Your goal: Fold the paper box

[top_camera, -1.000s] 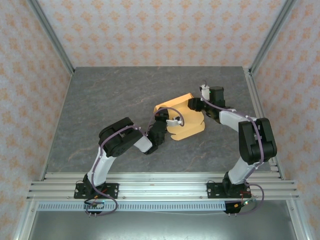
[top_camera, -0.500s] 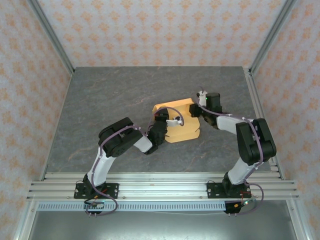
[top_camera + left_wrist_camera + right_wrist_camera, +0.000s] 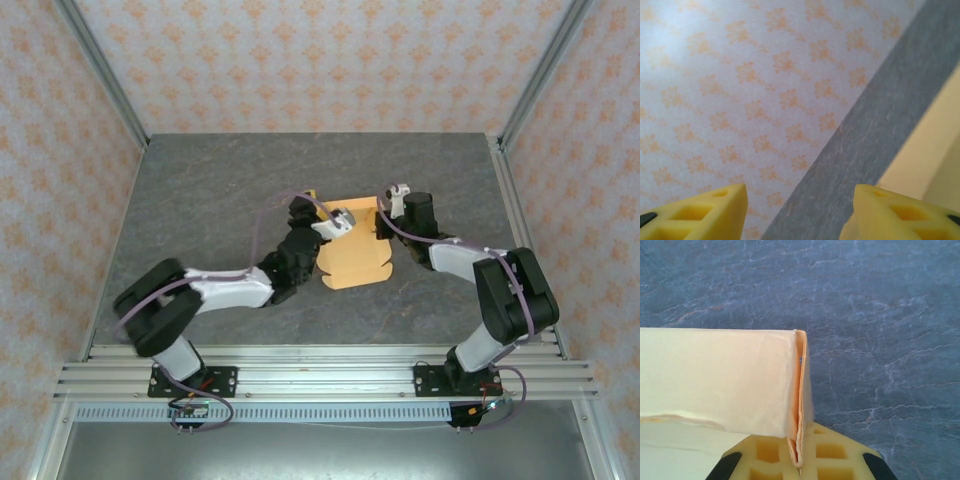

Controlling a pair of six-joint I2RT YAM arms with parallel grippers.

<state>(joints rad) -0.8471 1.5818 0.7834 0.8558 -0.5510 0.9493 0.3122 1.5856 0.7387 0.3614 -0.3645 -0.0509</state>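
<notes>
R gripper (image 3: 800,458) is pinched tight on a doubled edge of the paper box (image 3: 715,375). Two layers of tan card sit btwn its yellow fingers (image 3: 852,452), and the fold line stands upright off the grey table (image 3: 880,315). L gripper (image 3: 800,196) is spread wide w/ nothing btwn its fingers (image 3: 720,197). Its cam looks up twd the patterned wall (image 3: 740,75), and a pale strip of card shows just off the right-hand finger. Can't tell if that finger touches the card.

From above, the box lies mid-table, a bit right of ctr, w/ its main panel flat and scalloped tabs on its near edge. L gripper sits at the box's far-left part and R gripper at its far-right edge, so the arms bracket the far side.

Step in hand, as I read it: raise & crease the right side wall while the L side gets set up. To do it well, imo:
- R should hold the pinch firm & rotate abt the score line, not drag sideways. Thin card will prob slide on that smooth table or buckle away from the crease.
- L needs to tip its wrist down and put one finger each side of the opposite flap. It should close only once card is fully btwn the pads.
- Both should move slowly & together. If one side lifts alone, the sheet likely pivots & the fold goes skew.
</notes>
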